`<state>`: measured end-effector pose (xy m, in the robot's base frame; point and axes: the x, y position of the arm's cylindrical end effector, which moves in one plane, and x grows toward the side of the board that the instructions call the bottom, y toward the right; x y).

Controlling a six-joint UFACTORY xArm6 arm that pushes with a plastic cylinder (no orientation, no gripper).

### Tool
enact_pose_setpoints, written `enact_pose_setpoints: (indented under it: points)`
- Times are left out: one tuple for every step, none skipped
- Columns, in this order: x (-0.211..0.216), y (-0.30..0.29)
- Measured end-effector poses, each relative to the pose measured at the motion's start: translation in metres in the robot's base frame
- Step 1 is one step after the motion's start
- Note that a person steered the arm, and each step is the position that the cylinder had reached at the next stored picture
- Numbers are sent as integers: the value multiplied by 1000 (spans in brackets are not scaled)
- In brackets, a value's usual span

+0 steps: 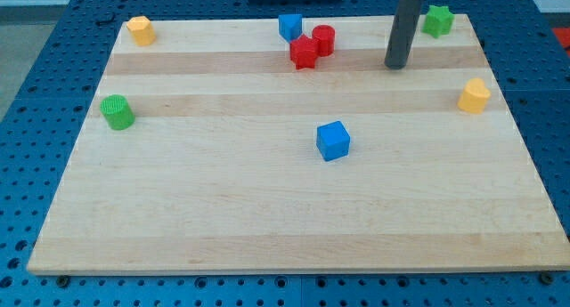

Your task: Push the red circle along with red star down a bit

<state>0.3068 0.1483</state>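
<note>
On the wooden table (285, 218), a blue cube (333, 140) sits nearest the view's bottom. Beyond it, toward the view's top, the red star (304, 53) and red circle (323, 39) touch each other, with the star lower-left of the circle. My tip (394, 66) stands well to the circle's right, touching neither. There is no claw to spread or press. The downward push appears not yet begun.
</note>
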Motion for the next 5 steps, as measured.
enact_pose_setpoints:
  points:
    - [-10,-12]
    - [-23,-22]
    - [-35,-25]
    - [-49,-25]
    - [-67,-27]
